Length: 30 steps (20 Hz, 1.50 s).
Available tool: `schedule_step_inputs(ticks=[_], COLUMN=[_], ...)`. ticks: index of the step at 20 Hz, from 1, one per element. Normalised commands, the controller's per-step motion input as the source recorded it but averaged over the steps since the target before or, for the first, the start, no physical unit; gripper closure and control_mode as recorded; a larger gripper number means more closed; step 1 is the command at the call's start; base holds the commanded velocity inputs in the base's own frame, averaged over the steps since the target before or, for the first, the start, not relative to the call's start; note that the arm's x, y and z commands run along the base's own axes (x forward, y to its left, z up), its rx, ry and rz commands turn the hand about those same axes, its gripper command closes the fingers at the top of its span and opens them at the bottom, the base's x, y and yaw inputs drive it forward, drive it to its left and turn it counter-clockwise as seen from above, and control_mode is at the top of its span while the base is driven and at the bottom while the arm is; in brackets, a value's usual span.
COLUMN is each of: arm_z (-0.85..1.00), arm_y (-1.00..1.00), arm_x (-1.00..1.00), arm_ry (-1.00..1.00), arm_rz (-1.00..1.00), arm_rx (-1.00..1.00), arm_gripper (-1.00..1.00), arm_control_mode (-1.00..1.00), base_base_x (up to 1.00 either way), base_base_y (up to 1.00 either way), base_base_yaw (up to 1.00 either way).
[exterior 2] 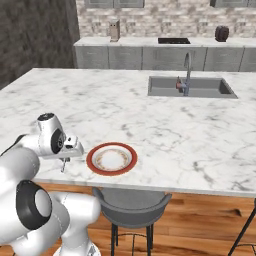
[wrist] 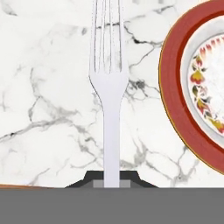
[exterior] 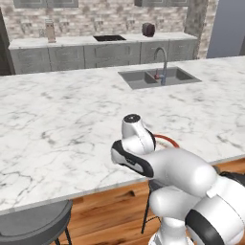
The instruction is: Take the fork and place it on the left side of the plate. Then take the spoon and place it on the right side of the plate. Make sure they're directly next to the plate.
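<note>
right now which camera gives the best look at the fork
The hand view: the fork runs up the middle, tines clear, handle between the hand's fingertips, left of the plate. In the right base view it is a thin sliver under the hand. The left base view adds nothing.

plate (exterior 2: 111,159) near front edge of marble bench (exterior 2: 165,125) | pincer (exterior 2: 64,162) just left of plate, low over bench | sink (exterior 2: 190,87) far behind
</note>
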Motion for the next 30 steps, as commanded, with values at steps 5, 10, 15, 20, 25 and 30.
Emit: schedule_step_inputs(ticks=[5,10,15,20,25,30], arm_z=[-0.2,-0.21,-0.17,-0.16,-0.16,-0.19], arm_y=[-0.07,-0.03,0.0,0.0,0.0,0.0], arm_x=[0.06,0.13,0.22,0.24,0.21,0.23], arm_ry=[-0.01,0.0,0.0,0.0,0.0,0.0], arm_rz=[-0.02,-0.06,-0.04,-0.01,0.0,0.0], arm_rx=[0.0,0.0,0.0,0.0,0.0,0.0], arm_gripper=[1.0,1.0,1.0,1.0,1.0,1.0], arm_control_mode=[-1.0,-1.0,-1.0,-1.0,-1.0,-1.0], base_base_x=[0.0,0.0,0.0,0.0,0.0,0.0], base_base_y=[0.0,0.0,0.0,0.0,0.0,0.0], base_base_yaw=[0.0,0.0,0.0,0.0,0.0,0.0])
